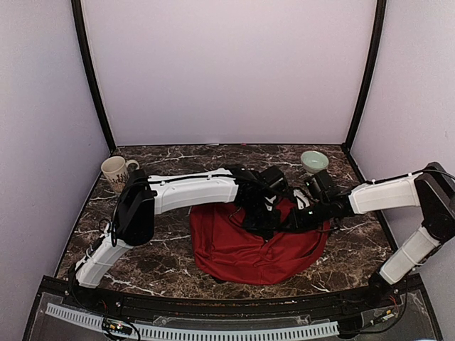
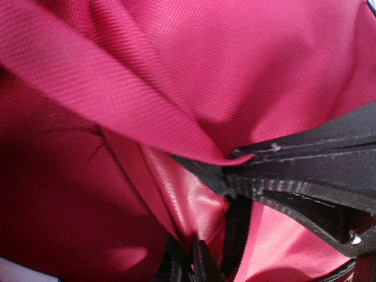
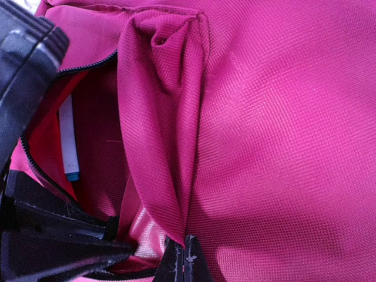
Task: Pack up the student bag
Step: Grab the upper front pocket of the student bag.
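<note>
Top external view: the red backpack (image 1: 245,249) lies at the front middle of the marble table (image 1: 153,256), both arms reaching onto its far edge; the left gripper (image 2: 189,265) has its fingers nearly together, pinching a fold of the fabric; the right gripper (image 3: 183,259) is clamped tight on another fold beside the unzipped opening; a white pen (image 3: 69,138) lies inside.
</note>
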`<state>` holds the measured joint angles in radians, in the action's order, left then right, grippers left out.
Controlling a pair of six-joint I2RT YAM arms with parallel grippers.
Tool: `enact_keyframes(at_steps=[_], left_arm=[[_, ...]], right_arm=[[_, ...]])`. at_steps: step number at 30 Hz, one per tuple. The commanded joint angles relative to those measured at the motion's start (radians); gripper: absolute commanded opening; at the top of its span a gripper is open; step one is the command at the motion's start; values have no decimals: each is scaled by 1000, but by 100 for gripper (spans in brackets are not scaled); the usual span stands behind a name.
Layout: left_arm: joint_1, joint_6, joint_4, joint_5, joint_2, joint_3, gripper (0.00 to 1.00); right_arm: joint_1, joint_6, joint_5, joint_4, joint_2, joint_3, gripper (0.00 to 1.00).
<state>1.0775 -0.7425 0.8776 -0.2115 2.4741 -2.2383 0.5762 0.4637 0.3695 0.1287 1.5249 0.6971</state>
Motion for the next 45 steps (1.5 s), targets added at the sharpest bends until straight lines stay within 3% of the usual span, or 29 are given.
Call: enact_keyframes(at_steps=[1,4,27,32,36,39,41,45], left_arm=[[13,-18,97,47,2,-5,6],[13,-16,117,79,-11,-11,0],[-2,72,93,193,-211,-29,0],[-2,124,36,154,-234,20,0],[-3,160,-2,130,-237,29,0],[-14,176,-32,104,-237,40,0],[-26,176,-54,80,-238,58,0],[-54,171,-136,6,-251,119,0]], right_arm=[[-16,-11,34,120,29,-2,0],[-15,-5,36,120,29,-1,0],[-15,52,-21,227,58,167,0],[-16,43,30,251,45,229,1],[-16,16,79,282,1,271,21],[-16,18,-25,335,-90,287,46],[-15,23,-74,352,-156,272,52],[-10,64,-92,276,-335,121,53]])
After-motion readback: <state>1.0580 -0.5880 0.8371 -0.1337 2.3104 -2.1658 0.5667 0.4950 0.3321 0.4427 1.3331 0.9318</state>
